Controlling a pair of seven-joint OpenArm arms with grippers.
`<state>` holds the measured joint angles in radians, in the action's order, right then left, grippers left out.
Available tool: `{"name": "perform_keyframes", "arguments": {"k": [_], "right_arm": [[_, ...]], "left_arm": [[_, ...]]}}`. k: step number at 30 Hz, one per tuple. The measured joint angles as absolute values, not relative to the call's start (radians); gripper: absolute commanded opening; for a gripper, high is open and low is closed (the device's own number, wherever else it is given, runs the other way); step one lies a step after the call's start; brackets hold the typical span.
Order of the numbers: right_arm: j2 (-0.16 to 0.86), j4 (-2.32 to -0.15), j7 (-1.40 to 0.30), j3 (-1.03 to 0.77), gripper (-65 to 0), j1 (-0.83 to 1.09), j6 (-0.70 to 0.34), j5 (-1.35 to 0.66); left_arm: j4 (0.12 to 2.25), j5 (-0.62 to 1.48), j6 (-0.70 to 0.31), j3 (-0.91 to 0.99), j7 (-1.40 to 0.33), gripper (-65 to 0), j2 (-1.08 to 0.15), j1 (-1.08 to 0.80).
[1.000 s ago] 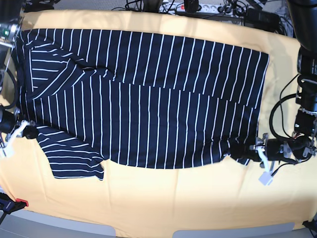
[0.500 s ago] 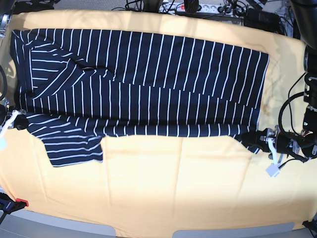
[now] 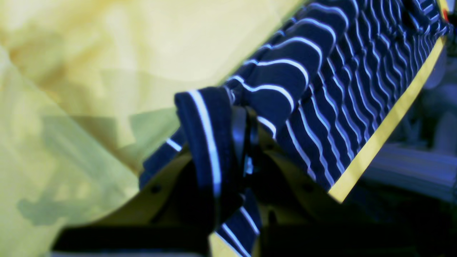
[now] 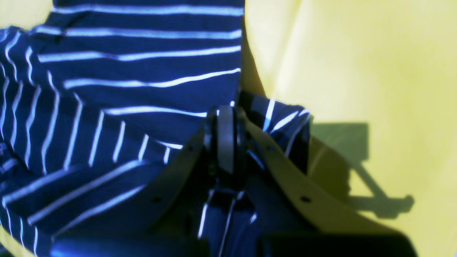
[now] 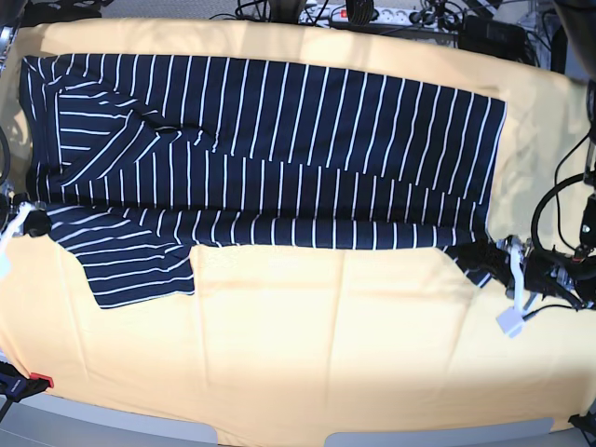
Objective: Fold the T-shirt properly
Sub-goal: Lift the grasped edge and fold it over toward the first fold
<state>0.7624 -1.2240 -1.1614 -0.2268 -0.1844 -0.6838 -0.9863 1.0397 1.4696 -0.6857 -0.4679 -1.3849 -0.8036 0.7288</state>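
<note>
Grippers both clamped on T-shirt point(image 5: 270, 168) cloth: left gripper point(image 3: 242, 132) pinches a bunched hem, right gripper point(image 4: 225, 137) what looks like a sleeve edge. Only the base view shows it spread across the table's point(image 5: 307, 354) far half.

A work table point(image 5: 307, 354) is covered by a yellow-orange cloth point(image 5: 372, 317), which is creased in places and unevenly lit from above. Along the far edge, a tangle of dark cables point(image 5: 279, 11) and a power strip point(image 5: 368, 13) are seen. A grey floor strip point(image 5: 112, 428) is visible at the near edge.
</note>
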Motion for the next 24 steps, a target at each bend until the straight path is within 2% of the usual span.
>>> {"name": "perform_keyframes", "arguments": {"k": [8,16,17,20,21,22,24], "right_arm": [[0.762,-1.224,-1.161,-0.227,-65.0,-0.184,-0.685,-0.988],[0.762,-1.224,-1.168,-0.227,-65.0,-0.186,-0.685,-0.996],[0.762,-1.224,-1.172,-0.227,-61.4,-0.185,-0.685,-1.008],[0.765,-1.224,-1.201,-0.227,-31.9,-0.186,-0.685,-1.005],[0.770,-1.224,-1.213,-0.227,-26.0,-0.186,-0.685,-1.014],[0.776,-1.224,-1.219,-0.227,-24.5,-0.185,-0.685,-1.037],[0.799,-1.224,-1.219,-0.227,-24.5,-0.190,-0.685,-1.127]], "left_arm": [[1.223,1.471,-0.689,-0.471,-1.388,-65.0,-0.893,0.539],[1.229,1.475,-0.690,-0.471,-1.385,-65.0,-0.928,0.472],[1.229,1.474,-0.690,-0.471,-1.387,-64.0,-0.925,0.464],[1.229,1.472,-0.690,-0.471,-1.381,-43.4,-0.922,0.432],[1.229,1.467,-0.690,-0.471,-1.381,-37.0,-0.920,0.424],[1.228,1.472,-0.690,-0.471,-1.381,-32.5,-0.919,0.414],[1.228,1.488,-0.690,-0.470,-1.381,-30.7,-0.916,0.407]]}}
